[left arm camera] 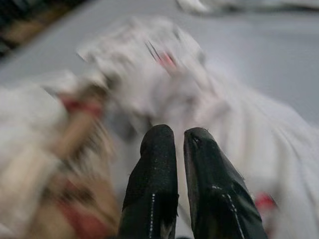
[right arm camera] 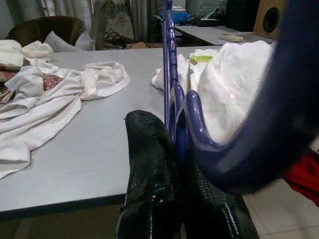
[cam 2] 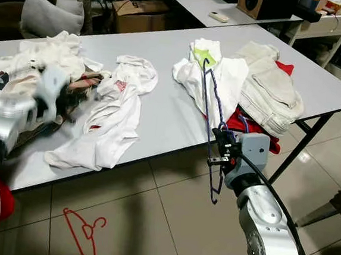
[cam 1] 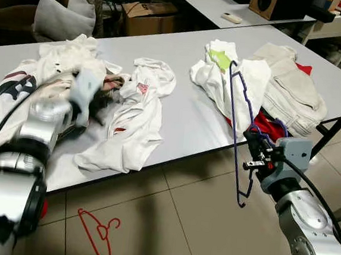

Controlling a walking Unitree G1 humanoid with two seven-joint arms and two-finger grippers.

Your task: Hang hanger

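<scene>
Your right gripper point(cam 1: 257, 152) has its jaws clamped on the purple hanger point(cam 1: 238, 121), long axis upright off the desk's point(cam 1: 189, 114) near edge, while your left gripper point(left arm camera: 178, 149), jaws nearly closed and empty, hovers over the white clothes point(cam 1: 132, 121).

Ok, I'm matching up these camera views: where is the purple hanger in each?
Left eye: purple hanger, right of centre, at the table edge.
Right eye: centre.
Left wrist: not in it.
Right wrist: upright, centre.
Shared landmark: green patch on white clothes.

Glossy plastic hanger point(cam 1: 238, 118) — matt smooth table point(cam 1: 189, 114), soft cloth shirts point(cam 1: 132, 121).
</scene>
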